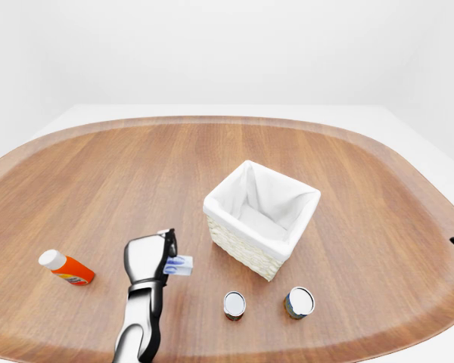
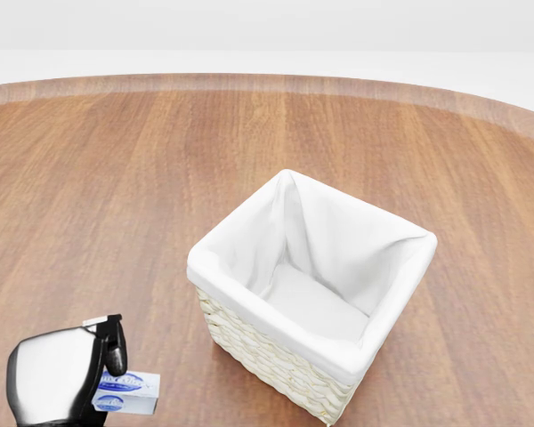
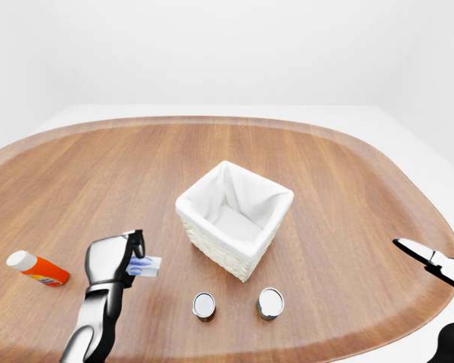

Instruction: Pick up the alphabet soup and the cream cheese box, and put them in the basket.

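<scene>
The cream cheese box (image 2: 129,392), small, white and blue, lies left of the white-lined wicker basket (image 2: 258,351). My left hand (image 2: 114,351) is right over the box's left end, one dark finger (image 1: 170,243) across its top; the frames do not show whether the fingers close round it. Two cans (image 1: 234,304) (image 1: 300,302) stand upright below the basket in the left-eye view; only their silver lids show, so I cannot tell which is the alphabet soup. My right hand (image 3: 431,261) hovers open and empty at the table's right edge, far from the cans.
An orange bottle (image 1: 66,268) with a white cap lies on its side at the left. The wooden table (image 1: 136,166) is oval, with its near rim just below the cans.
</scene>
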